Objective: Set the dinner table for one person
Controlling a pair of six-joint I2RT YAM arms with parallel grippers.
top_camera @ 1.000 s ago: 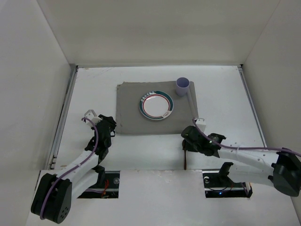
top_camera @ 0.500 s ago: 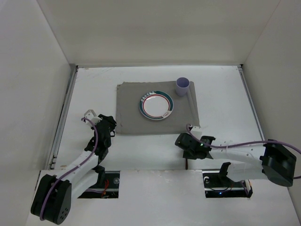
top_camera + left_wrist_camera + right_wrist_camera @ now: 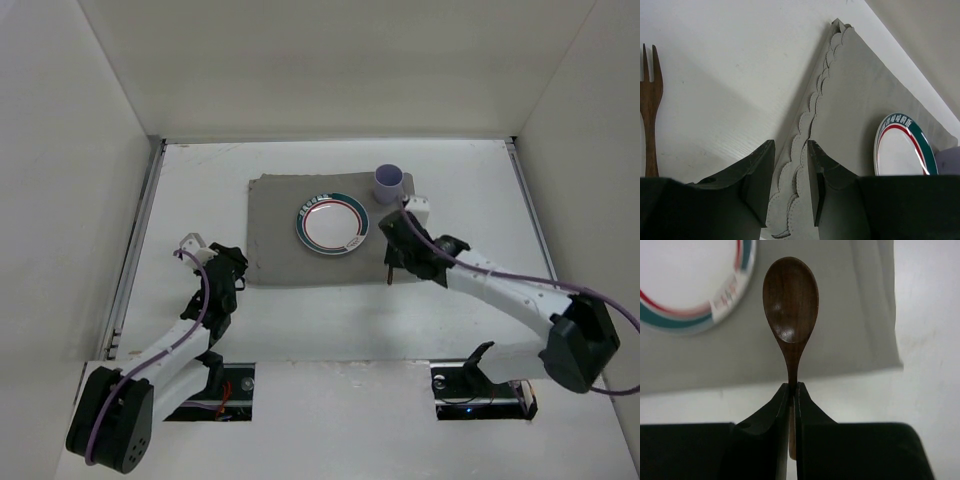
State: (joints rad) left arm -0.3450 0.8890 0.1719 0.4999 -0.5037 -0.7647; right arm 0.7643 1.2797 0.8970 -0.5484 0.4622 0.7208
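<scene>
— Two tools; where is each, from the plate [image 3: 333, 223]?
— Far left of it a wooden fork [image 3: 650, 110] lies on the white table [image 3: 200, 190]; nearer, the left tool [image 3: 790, 150] is open and empty beside the scalloped edge of the grey mat [image 3: 275, 220].
— And right of the plate?
— Just right, the right tool [image 3: 794, 386] pinches a wooden spoon [image 3: 790, 300] above the mat; a lilac cup [image 3: 388, 183] stands beyond; the table spreads all round.

Bench [image 3: 470, 200]: carries the mat [image 3: 290, 240] near its middle.
Plate [image 3: 333, 223]: on the mat, about centre.
Cup [image 3: 388, 183]: at the mat's far right corner, behind and right of the plate.
Spoon [image 3: 790, 300]: in my right end effector [image 3: 792, 388], over the mat, right of the plate.
Fork [image 3: 650, 110]: on the bench, left of the mat.
Left end effector [image 3: 791, 150]: at the mat's near left corner, nothing between my fingers.
</scene>
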